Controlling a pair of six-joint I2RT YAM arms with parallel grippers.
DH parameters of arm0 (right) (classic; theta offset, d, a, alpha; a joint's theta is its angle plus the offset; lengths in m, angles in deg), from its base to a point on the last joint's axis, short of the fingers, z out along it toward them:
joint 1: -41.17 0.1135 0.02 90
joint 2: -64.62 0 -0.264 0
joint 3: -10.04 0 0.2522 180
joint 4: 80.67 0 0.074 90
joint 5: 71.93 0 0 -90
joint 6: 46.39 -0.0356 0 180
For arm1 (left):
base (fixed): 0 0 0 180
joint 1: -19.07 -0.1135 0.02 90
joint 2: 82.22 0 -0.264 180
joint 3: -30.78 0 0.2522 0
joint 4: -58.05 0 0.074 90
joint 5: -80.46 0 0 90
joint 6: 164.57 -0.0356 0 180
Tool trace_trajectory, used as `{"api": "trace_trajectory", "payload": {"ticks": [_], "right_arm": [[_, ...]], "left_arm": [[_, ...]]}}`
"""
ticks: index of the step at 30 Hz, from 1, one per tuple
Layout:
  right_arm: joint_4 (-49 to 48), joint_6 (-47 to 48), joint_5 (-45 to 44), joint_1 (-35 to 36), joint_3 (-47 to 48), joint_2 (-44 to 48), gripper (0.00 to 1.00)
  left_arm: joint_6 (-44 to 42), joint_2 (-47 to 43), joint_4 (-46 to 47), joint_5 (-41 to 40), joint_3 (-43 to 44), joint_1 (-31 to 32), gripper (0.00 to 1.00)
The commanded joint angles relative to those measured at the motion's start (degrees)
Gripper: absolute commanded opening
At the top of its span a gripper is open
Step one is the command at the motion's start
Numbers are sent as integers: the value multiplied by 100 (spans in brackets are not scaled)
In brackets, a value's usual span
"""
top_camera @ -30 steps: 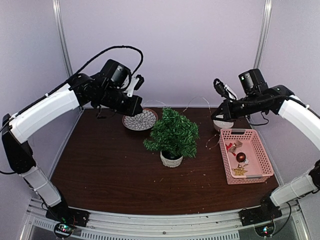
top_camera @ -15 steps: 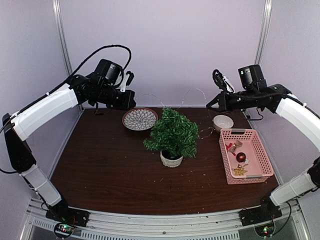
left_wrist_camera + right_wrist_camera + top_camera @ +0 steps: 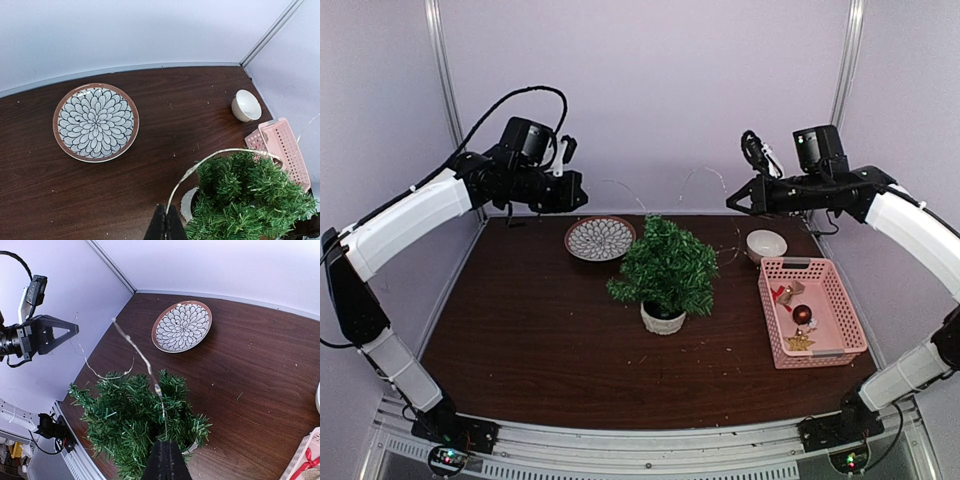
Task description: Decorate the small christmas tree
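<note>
**While both pincers hung high, the small christmas tree stood below and between them**

Where the dark wooden counter lay open at its middle, the tree stood upright in its white pot. It was lower than both pincers and roughly midway between them. The left pincer hung in the air up and to the tree's left, above the back of the counter. The right pincer hung up and to the tree's right at about the same height. Neither touched the branches.

A pink basket sat at the right side of the counter, well apart from the tree, with a few small ornaments inside. A patterned plate lay behind the tree to the left, under the left pincer. A white bowl sat just behind the basket.

Both pincers were closed tight, fingertips together. Each wrist view showed a thin wire running out from the closed tips and arching over the treetop. From above, the wire was only faintly visible, strung through the air between the two pincers.
</note>
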Motion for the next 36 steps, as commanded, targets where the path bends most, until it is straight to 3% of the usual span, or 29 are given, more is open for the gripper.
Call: {"api": "trace_trajectory", "payload": {"ticks": [1,10,14,20,25,32,36], "right_arm": [[-370,-163,15,-4,30,75,0],[-279,-143,-218,-27,-185,-144,0],[-624,-204,70,-25,-232,-18,0],[-706,-187,201,-26,199,76,0],[-638,-97,212,-42,357,134,0],[-728,-156,150,-362,213,228,0],[-981,-302,235,-431,140,277,0]], "left_arm": [[150,-42,251,17,187,-92,0],[226,-69,59,124,-135,-320,0],[153,-416,859,492,-756,-320,0],[11,-403,1372,1565,-480,-311,0],[-150,-550,1930,1995,-418,-311,0],[-29,-492,1756,1370,-160,-378,0],[174,-586,2316,1610,-359,-477,0]]}}
